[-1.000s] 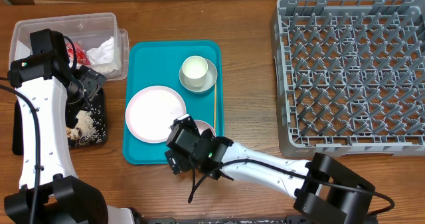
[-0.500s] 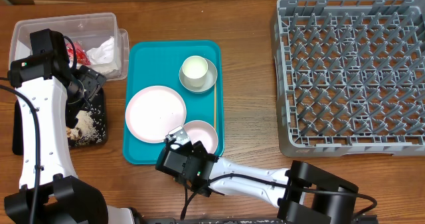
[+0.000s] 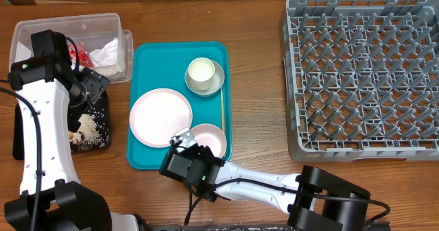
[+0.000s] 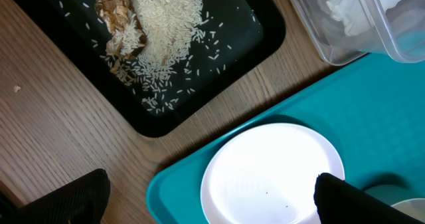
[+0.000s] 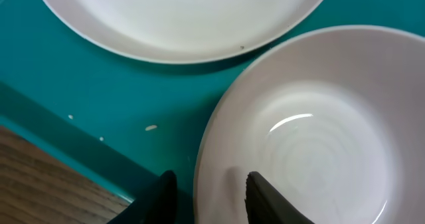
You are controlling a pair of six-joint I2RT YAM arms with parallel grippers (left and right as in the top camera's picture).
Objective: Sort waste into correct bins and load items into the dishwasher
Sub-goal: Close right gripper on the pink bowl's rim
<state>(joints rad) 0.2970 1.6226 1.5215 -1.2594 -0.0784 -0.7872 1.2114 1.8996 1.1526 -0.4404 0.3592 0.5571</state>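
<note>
A teal tray [image 3: 144, 155] carries a large white plate [image 3: 161, 117], a small white bowl [image 3: 209, 138] and a cup [image 3: 201, 72] on a saucer [image 3: 218, 86]. My right gripper [image 3: 185, 145] is at the bowl's near-left rim. In the right wrist view it [image 5: 209, 197] straddles the bowl [image 5: 319, 137] rim, one finger outside and one inside, with a narrow gap still showing. My left gripper [image 4: 216, 201] hangs wide open near the tray's left edge, holding nothing.
A grey dishwasher rack [image 3: 363, 73] stands at the right. A clear bin [image 3: 68, 39] with crumpled waste is at the back left. In front of it lies a black tray [image 3: 92, 125] with rice and food scraps. A thin stick [image 3: 221, 114] lies along the tray's right side.
My right gripper has turned a little at the small bowl's rim, uncovering the bowl, and its jaws have narrowed around the rim. The left arm has not moved.
</note>
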